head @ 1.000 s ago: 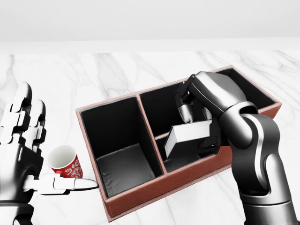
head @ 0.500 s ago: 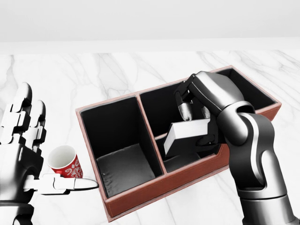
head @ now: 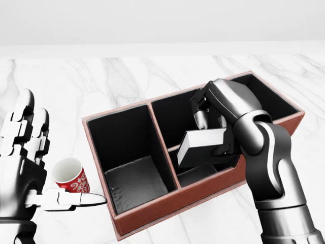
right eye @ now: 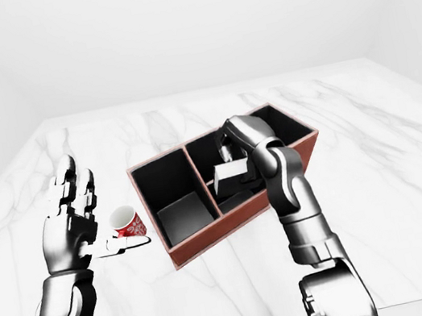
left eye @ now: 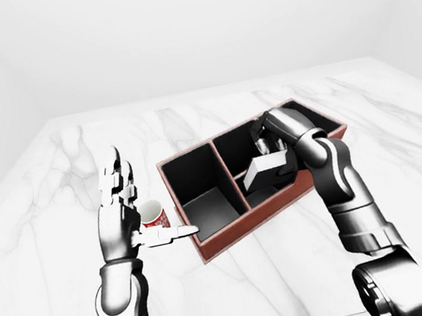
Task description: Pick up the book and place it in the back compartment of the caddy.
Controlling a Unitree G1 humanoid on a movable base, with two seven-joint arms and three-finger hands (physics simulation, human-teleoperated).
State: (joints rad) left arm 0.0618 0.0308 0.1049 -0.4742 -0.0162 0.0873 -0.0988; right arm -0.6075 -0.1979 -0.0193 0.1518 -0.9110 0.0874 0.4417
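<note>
The brown caddy (head: 167,207) with black lining lies slantwise on the marble table (head: 101,81). It has one large compartment on the left, two smaller ones in the middle and another on the right. My right hand (head: 210,129) reaches into the right half, its fingers shut round a grey-white book (head: 203,145). The book hangs tilted over the low divider between the two middle compartments; I cannot tell whether it touches the divider. The hand hides the book's far edge. My left hand (head: 25,152) stands open at the head view's left, fingers up and thumb out, holding nothing.
A red-and-white patterned mug (head: 70,175) stands upright between my left hand and the caddy's left wall, just above the left thumb. The table's edges run far off on all sides in the left-eye view, with a plain white wall beyond.
The right hand has raised and tilted the book slightly over the divider, and its forearm has swung a little. The left hand, mug and caddy have stayed put.
</note>
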